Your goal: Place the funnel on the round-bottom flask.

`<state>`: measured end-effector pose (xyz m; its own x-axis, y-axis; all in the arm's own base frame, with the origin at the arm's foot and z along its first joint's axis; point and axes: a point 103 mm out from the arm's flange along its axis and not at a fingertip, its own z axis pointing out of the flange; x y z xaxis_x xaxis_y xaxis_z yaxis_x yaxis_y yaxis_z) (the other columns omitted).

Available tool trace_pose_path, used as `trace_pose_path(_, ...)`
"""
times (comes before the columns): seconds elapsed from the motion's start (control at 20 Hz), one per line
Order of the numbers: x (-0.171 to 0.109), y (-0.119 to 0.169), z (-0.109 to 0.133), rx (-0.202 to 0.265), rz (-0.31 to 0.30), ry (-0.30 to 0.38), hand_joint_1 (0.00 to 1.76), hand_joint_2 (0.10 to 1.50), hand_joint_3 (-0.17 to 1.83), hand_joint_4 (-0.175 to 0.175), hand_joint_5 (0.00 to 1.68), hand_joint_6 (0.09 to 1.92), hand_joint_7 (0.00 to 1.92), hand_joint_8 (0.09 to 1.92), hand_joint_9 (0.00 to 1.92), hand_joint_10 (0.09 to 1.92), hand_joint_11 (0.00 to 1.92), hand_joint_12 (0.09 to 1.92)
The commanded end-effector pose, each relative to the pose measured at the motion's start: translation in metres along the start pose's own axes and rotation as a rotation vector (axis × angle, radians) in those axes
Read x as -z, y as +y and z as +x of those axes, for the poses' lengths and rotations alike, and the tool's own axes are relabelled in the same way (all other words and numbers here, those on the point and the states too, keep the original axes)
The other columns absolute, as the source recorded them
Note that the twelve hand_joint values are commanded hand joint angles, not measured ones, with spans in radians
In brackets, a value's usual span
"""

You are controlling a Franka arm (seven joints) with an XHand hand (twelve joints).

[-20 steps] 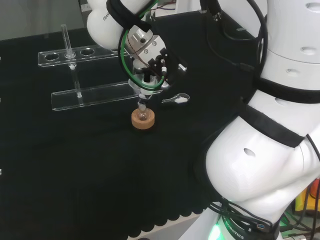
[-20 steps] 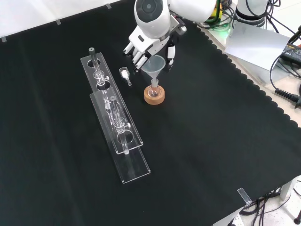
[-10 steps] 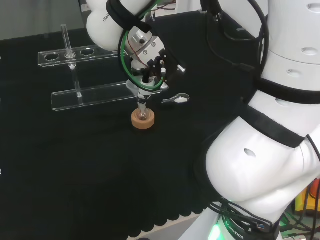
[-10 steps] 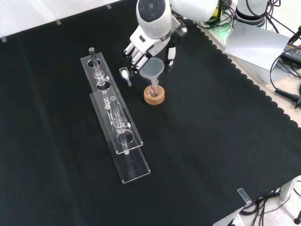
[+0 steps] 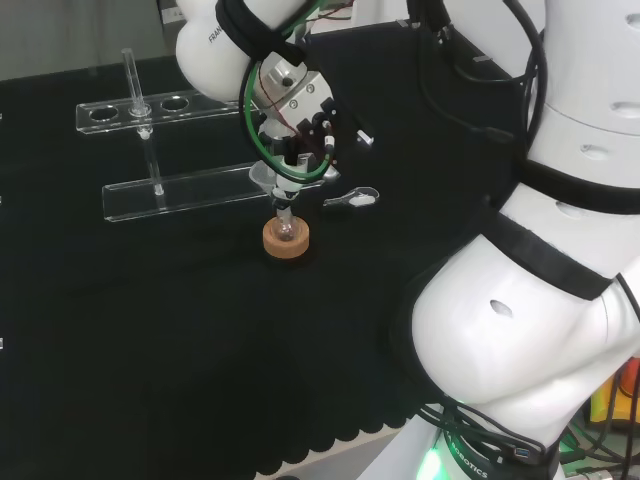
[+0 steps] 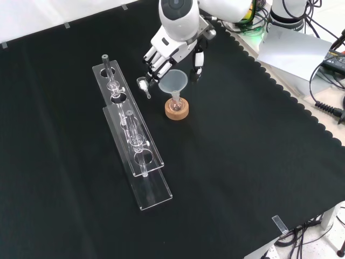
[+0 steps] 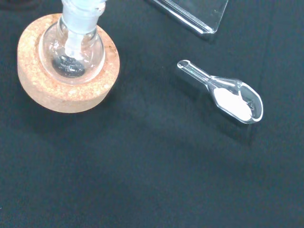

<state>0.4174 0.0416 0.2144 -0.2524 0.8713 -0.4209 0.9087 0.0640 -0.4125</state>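
Front view gives you the funnel (image 6: 173, 82) seated with its stem in the neck of the round-bottom flask (image 6: 176, 103), which sits on the cork ring (image 6: 177, 110). Your hand (image 6: 171, 51) hangs just above the funnel, fingers spread and released, holding nothing. Wrist view puts a clear scoop (image 7: 228, 96) of white powder beside the ring.

In the front view, the funnel (image 6: 173, 82) stands upright with its stem in the neck of the round-bottom flask (image 6: 176, 103), which sits in a cork ring (image 6: 177, 110) on the black-clothed bench (image 6: 242, 162). The hand (image 6: 171, 54) hangs just above and behind the funnel's rim, fingers (image 6: 153, 61) spread and straight (apart from the funnel, as far as can be seen). A small clear scoop (image 6: 144, 86) lies left of the funnel, beside a clear test-tube rack (image 6: 132, 137).
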Motion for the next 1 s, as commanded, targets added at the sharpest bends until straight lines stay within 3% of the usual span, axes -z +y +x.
trace_pose_path(0.05,0.005,-0.014,-0.010,-0.010,-0.055,0.020,0.53,0.64,0.30,-0.025,0.12,0.09,0.00,0.72,0.50,0.74,0.20,1.50)
trace_pose_path(0.25,0.010,-0.027,-0.033,-0.036,-0.069,0.100,0.52,0.66,0.27,-0.024,0.12,0.09,0.02,0.72,0.40,0.75,0.19,1.51)
trace_pose_path(0.4,0.008,-0.035,-0.049,-0.056,-0.094,0.117,0.55,0.69,0.26,-0.023,0.14,0.09,0.04,0.72,0.30,0.75,0.19,1.52)
trace_pose_path(1.0,-0.017,-0.042,-0.096,-0.114,-0.097,0.259,0.59,0.72,0.26,-0.025,0.19,0.09,0.08,0.73,0.31,0.76,0.18,1.52)
